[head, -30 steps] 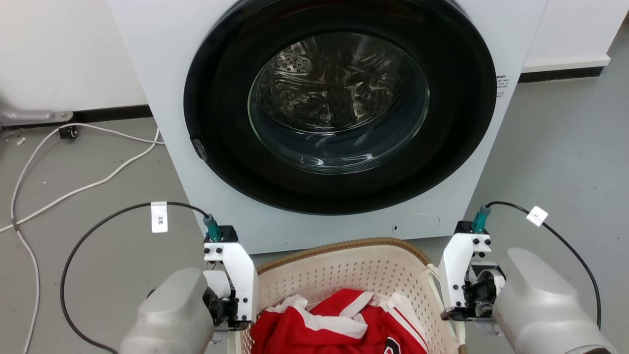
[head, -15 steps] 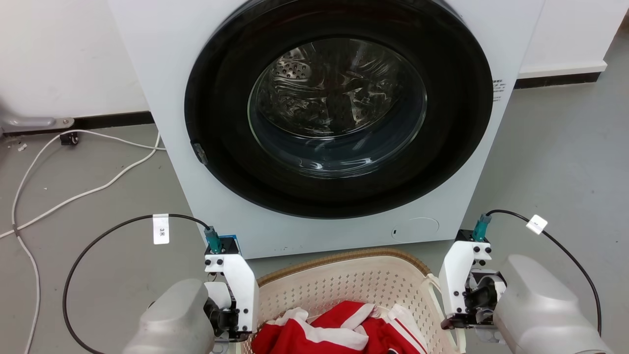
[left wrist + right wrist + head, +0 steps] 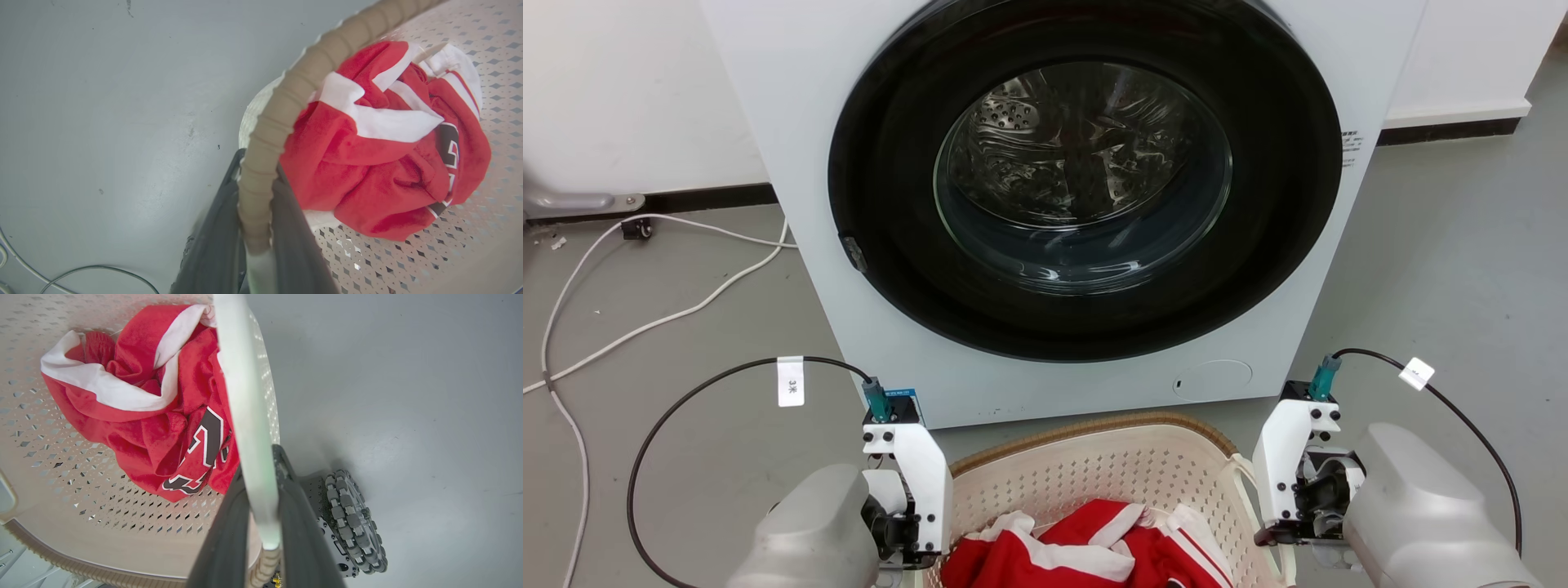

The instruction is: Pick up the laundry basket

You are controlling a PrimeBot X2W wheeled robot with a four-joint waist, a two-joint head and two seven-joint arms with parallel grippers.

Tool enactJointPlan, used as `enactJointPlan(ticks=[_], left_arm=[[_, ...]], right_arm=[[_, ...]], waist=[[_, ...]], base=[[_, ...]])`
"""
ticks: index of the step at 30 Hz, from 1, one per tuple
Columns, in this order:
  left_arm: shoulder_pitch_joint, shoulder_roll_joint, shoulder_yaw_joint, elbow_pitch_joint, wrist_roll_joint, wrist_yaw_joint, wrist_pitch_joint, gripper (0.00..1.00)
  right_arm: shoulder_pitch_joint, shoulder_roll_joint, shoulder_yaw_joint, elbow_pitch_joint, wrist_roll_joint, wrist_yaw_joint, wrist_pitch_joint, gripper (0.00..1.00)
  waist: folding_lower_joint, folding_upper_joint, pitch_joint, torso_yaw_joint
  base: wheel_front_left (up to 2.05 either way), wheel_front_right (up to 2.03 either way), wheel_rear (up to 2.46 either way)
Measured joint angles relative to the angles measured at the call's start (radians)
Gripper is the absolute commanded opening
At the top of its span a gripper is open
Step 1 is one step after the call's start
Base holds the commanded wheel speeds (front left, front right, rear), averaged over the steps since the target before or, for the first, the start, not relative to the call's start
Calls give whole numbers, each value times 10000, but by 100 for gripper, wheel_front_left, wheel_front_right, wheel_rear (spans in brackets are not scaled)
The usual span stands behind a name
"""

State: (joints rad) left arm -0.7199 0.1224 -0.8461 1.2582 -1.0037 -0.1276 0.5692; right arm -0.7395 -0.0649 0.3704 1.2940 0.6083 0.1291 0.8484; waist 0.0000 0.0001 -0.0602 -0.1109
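Rim (image 3: 282, 106) of laundry basket (image 3: 1094, 465) pinched in left tool (image 3: 258, 173), side handle (image 3: 241, 375) (white) in right tool (image 3: 261, 465)

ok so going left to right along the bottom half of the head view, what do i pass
white cable → left arm → laundry basket → right arm
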Motion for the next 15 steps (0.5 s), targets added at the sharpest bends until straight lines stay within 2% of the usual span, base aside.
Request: enactJointPlan(ticks=[15], left_arm=[[-14, -19, -174, 69, -219, 0, 146, 0]], right_arm=[[21, -8, 65, 6, 82, 0, -25, 0]], waist=[[0, 0, 9, 91]], base=[[0, 0, 0]])
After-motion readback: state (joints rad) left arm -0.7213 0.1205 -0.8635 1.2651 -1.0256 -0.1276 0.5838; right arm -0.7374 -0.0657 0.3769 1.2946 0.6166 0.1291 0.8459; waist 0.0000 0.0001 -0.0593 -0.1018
